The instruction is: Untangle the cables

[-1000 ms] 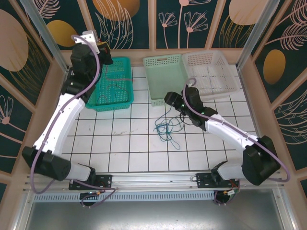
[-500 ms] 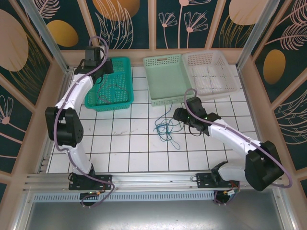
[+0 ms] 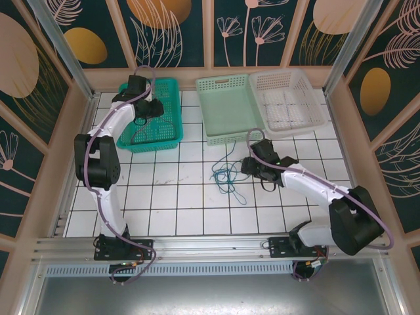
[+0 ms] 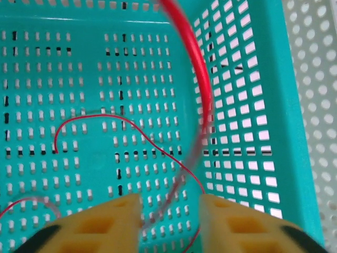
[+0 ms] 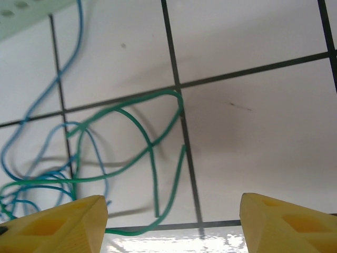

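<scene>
A blue and green tangle of cables [image 3: 226, 176] lies on the white tiles in the middle of the table. My right gripper [image 3: 247, 164] hovers just right of it, open. In the right wrist view its wide-apart jaws [image 5: 172, 206] frame a curl of the green cable [image 5: 152, 153], with the blue cable [image 5: 31, 110] at the left. My left gripper [image 3: 148, 109] hangs over the teal basket [image 3: 172, 134]. Its jaws [image 4: 171, 203] stand apart, and a blurred stretch of the red cable [image 4: 205, 79] runs loose between them. More red cable [image 4: 105, 117] lies on the basket floor.
A pale green basket [image 3: 226, 108] and a white basket [image 3: 289, 98] stand side by side at the back, right of the teal one. A strand of the blue cable runs up to the pale green basket's front wall. Panelled walls close in the table on three sides.
The left arm has swung in over the teal basket and its gripper has gone from shut to open. The right gripper has come down toward the tangle.
</scene>
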